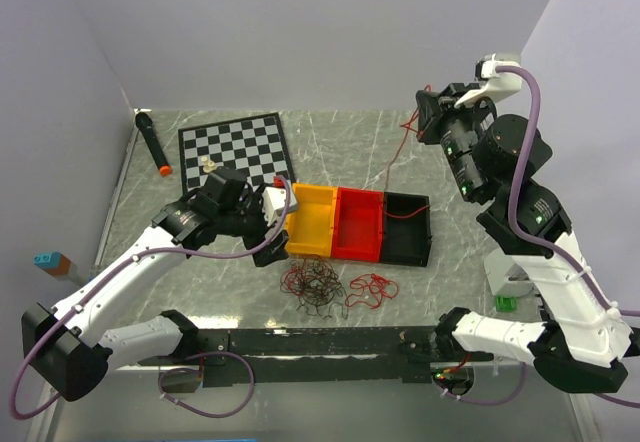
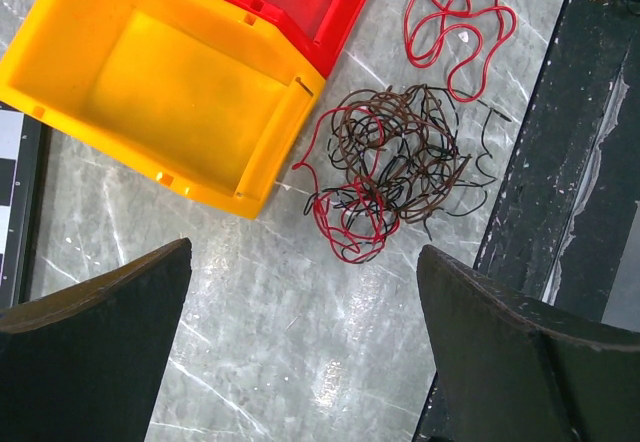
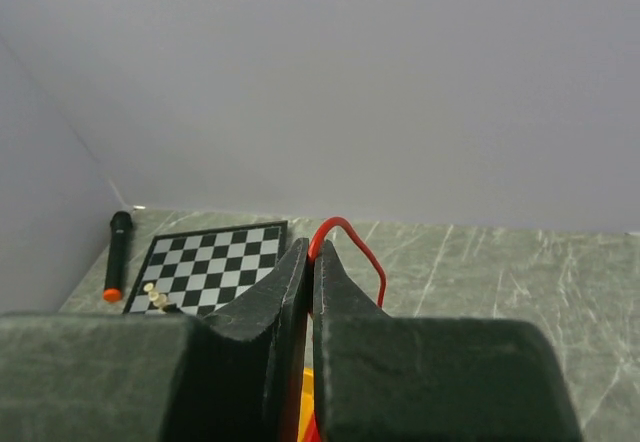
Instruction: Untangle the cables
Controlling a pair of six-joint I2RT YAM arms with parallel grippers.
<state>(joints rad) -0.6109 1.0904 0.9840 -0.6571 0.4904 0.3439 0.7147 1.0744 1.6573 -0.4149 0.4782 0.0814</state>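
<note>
Left gripper (image 2: 303, 254) hangs wide open, empty, over table (image 2: 250, 352) beside yellow bin (image 2: 170, 92). Cables (image 2: 390, 167), red and black, lie tangled just off the bin; 1 loose red cable (image 2: 455, 22) lies beside them. Right gripper (image 3: 312, 262) is raised, clamped on 1 red strand (image 3: 352, 234). Judged: featherlight, limp, springy; pinch an outer loop, not the core.

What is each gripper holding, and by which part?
The right gripper pinches a red cable at a bend that loops out past the jaws. The left gripper is open, holding nothing.
</note>
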